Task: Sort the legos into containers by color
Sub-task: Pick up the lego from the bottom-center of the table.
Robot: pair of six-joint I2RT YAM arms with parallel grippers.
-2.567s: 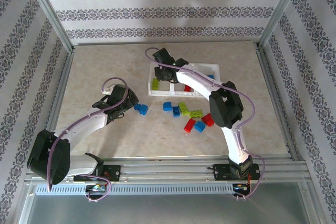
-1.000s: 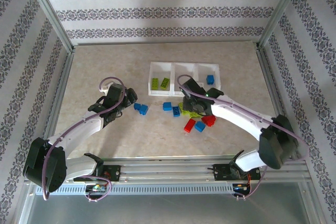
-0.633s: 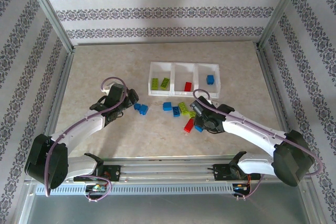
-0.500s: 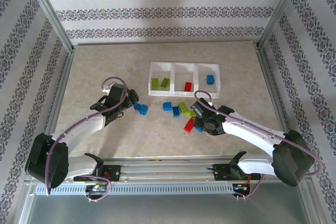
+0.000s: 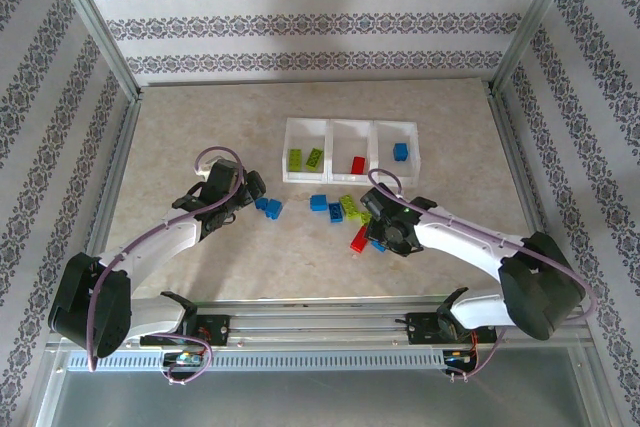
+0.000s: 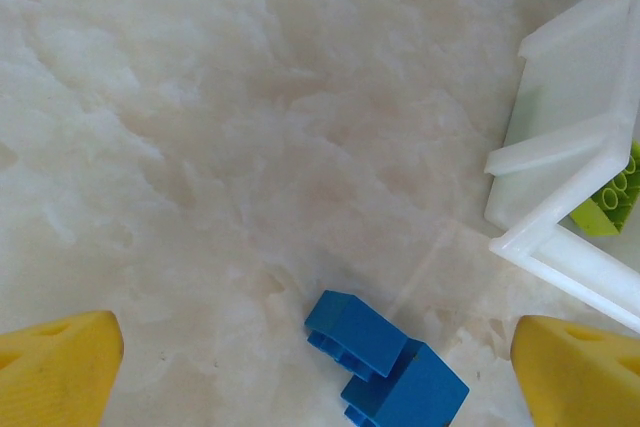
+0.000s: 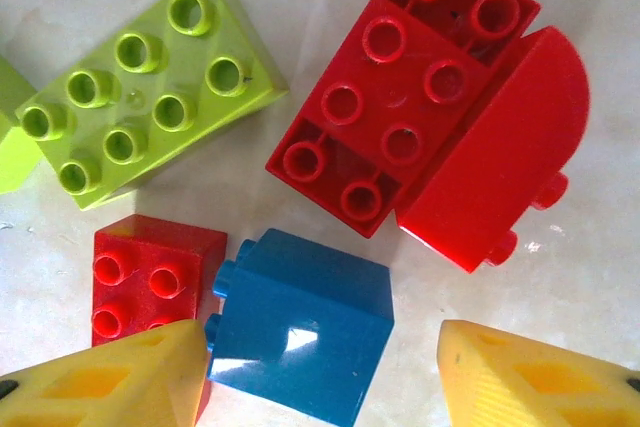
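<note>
- The tray [image 5: 350, 123] sits toward 12 o'clock on the surface [image 5: 200, 127]. Its left compartment holds two green bricks [image 5: 305, 157], the middle a red brick [image 5: 357, 165], and the right a blue brick [image 5: 400, 152].
- By that count four pieces are sorted, one colour to each compartment, and none looks misplaced.
- The loose pile [image 5: 345, 212] lies at 6 o'clock of the tray, on the surface, and mixes blue, green and red.
- A joined blue pair [image 5: 268, 207] lies apart, at 9 o'clock of that pile.
- The left fingers [image 6: 55, 372] are spread wide and hold nothing. The blue pair rests on the surface between them.
- The right fingers [image 7: 530, 377] are spread low over the pile with a blue block [image 7: 300, 312] between them. It is not pinched, since a gap shows on its 3 o'clock side.
- A small red block [image 7: 150, 267] lies at its 9 o'clock, and a long red brick [image 7: 400, 117] and a green eight-stud brick [image 7: 140, 87] lie toward 12 o'clock.
- I judge the job about a third done. Most pieces are unsorted, and a blue one looks next for either arm.
</note>
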